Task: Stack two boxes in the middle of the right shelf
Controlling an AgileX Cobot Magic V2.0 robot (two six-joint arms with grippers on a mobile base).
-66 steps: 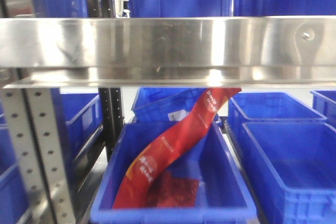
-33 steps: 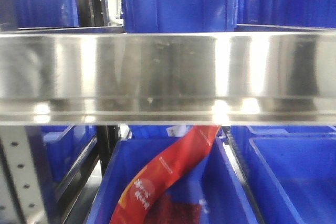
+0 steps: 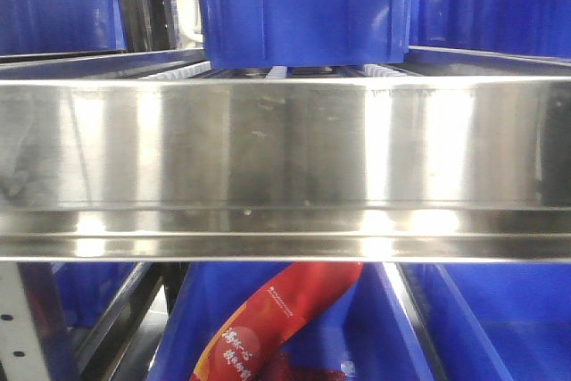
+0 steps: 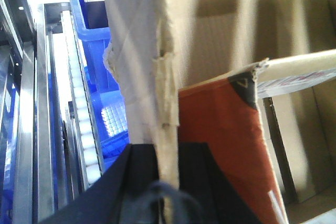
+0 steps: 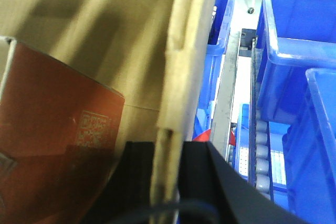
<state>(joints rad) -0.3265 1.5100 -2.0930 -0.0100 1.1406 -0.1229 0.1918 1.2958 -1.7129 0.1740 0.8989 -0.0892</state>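
The left tool is pinched tight on one wall of the brown carton. Inside the carton stands the red-printed box, which bears a QR code. The right tool clamps another wall of the carton. Ahead is the steel shelf, where a blue bin stands behind the front rail. Beneath the shelf, a red packet shows white Chinese print too small to read.
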